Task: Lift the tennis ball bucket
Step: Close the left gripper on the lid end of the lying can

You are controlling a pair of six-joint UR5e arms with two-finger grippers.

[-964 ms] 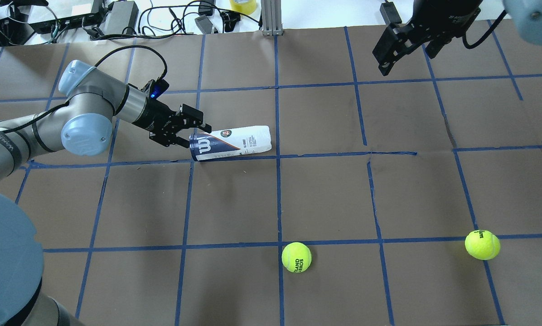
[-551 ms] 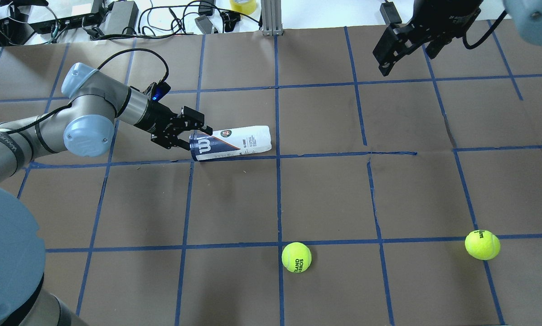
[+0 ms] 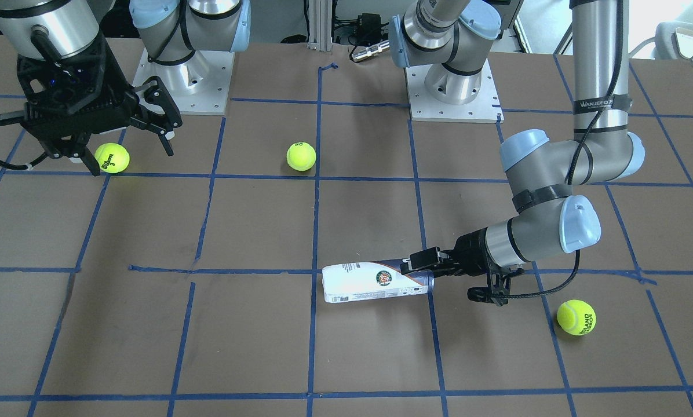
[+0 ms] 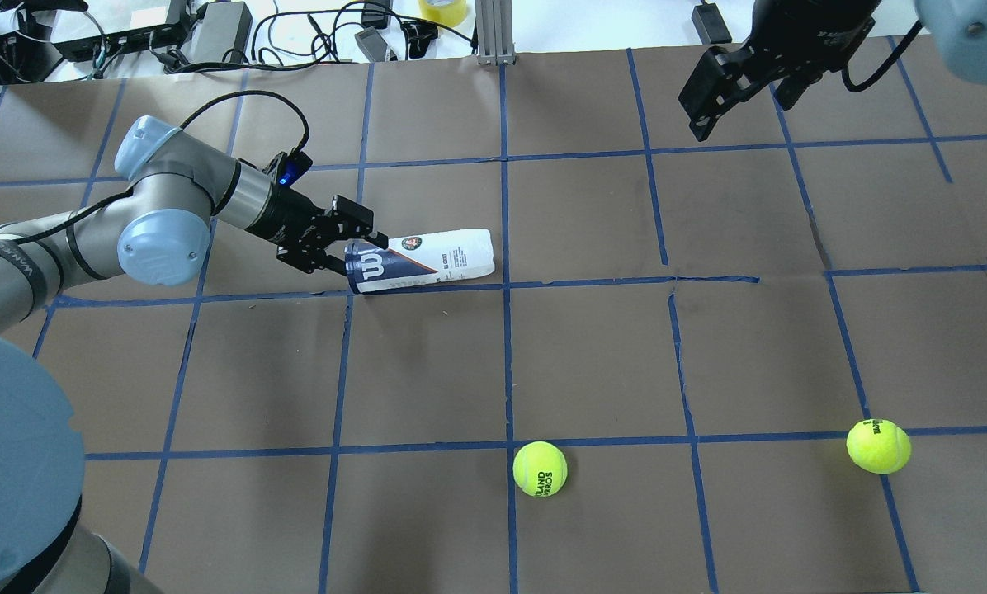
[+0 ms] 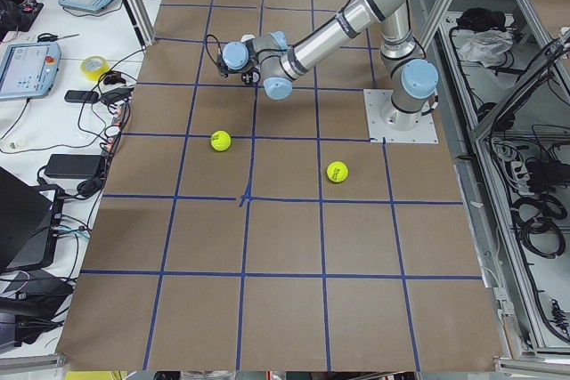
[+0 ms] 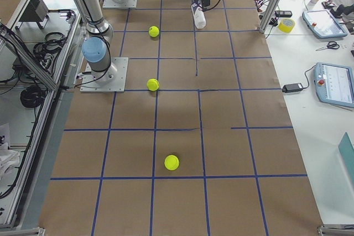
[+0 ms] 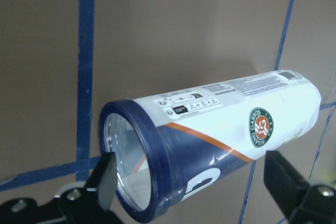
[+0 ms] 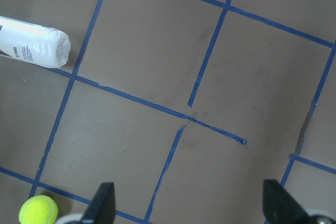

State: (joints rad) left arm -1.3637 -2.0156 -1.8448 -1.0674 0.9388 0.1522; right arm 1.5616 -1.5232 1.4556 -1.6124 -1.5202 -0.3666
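Note:
The tennis ball bucket (image 4: 444,257) lies on its side on the brown table, white label up, its navy open end toward my left arm. It also shows in the front view (image 3: 358,282) and the left wrist view (image 7: 236,119). My left gripper (image 4: 353,243) is open a little above the table. Its fingers (image 7: 102,182) straddle the navy rim without closing on it. My right gripper (image 4: 708,91) is open and empty, held high over the far right of the table, well away from the bucket (image 8: 37,45).
Two tennis balls lie near the robot's side (image 4: 540,469) (image 4: 878,445). A third ball (image 3: 576,317) lies on the far side, beside my left forearm. Cables and boxes (image 4: 172,33) line the far table edge.
My left arm has shifted slightly toward the bucket's navy end, with its fingers still open. The bucket has not moved. The right gripper has barely shifted.

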